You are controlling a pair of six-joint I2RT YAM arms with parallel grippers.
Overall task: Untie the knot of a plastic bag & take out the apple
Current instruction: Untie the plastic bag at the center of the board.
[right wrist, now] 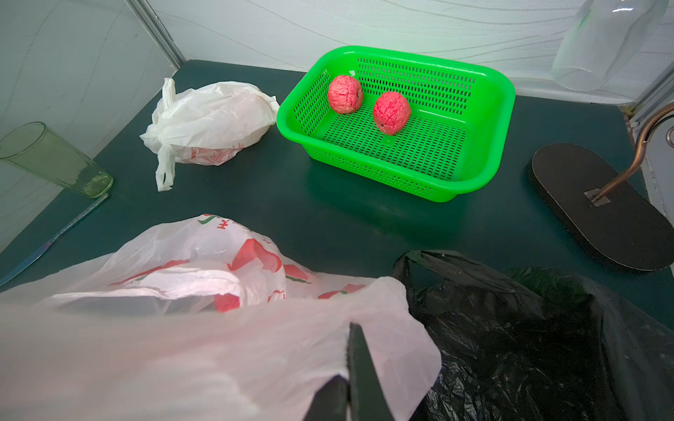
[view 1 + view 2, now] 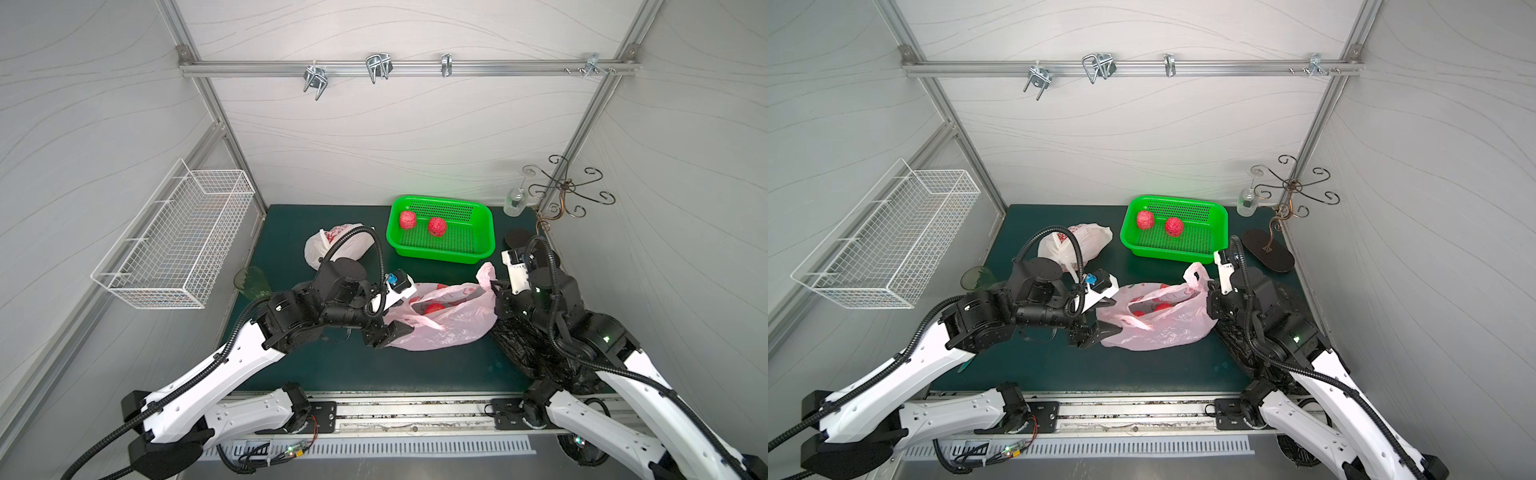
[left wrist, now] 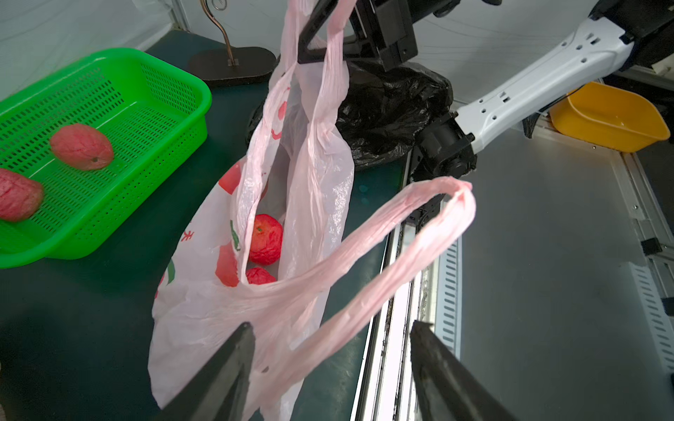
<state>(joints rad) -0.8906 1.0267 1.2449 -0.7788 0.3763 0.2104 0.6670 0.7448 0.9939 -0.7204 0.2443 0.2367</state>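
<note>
Knot undone, fruit yet to come out: the pink bag (image 2: 444, 320) lies near the middle of the table with its mouth gaping and its handles apart, so the untying appears finished. The right gripper (image 1: 352, 350) is pinched closed on the bag's right-hand edge and holds that side up. The left gripper (image 3: 333, 328) stands with its jaws spread on either side of the loose handle (image 3: 401, 226), gripping nothing. Two red apples sit deep inside the bag, one (image 3: 265, 238) in plain sight through the opening and another (image 3: 259, 276) just beside it, partly hidden by plastic. Neither is touched by a gripper. Two more apples (image 2: 407, 219) (image 2: 437, 226) rest in the green basket (image 2: 432, 253) at the far side, right of centre. A knotted white bag (image 1: 211, 120) waits at the far left, and a black bag (image 1: 510, 328) lies crumpled at the near right. What seems left is the reach into the open mouth and lifting an apple out.
</note>
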